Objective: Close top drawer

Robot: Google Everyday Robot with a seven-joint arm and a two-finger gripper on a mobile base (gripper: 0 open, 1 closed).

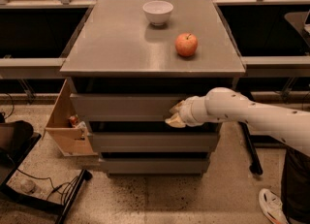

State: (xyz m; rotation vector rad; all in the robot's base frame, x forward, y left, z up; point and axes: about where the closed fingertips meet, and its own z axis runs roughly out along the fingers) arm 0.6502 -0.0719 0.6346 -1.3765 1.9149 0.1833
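Note:
The top drawer (121, 106) is the tallest of three matte-grey fronts under the grey cabinet top (111, 48). Its front stands slightly forward of the cabinet, with a dark gap above it. My gripper (175, 115) sits at the end of the white arm that reaches in from the right. It rests against the right part of the top drawer's front. The two shorter drawer fronts (152, 142) lie below it.
A white bowl (158, 12) and a red apple (186, 44) sit on the cabinet top. A tan wooden box (65, 123) with small items leans at the cabinet's left side. Cables and a dark frame (53, 194) lie on the floor at left. A shoe (273, 206) shows at lower right.

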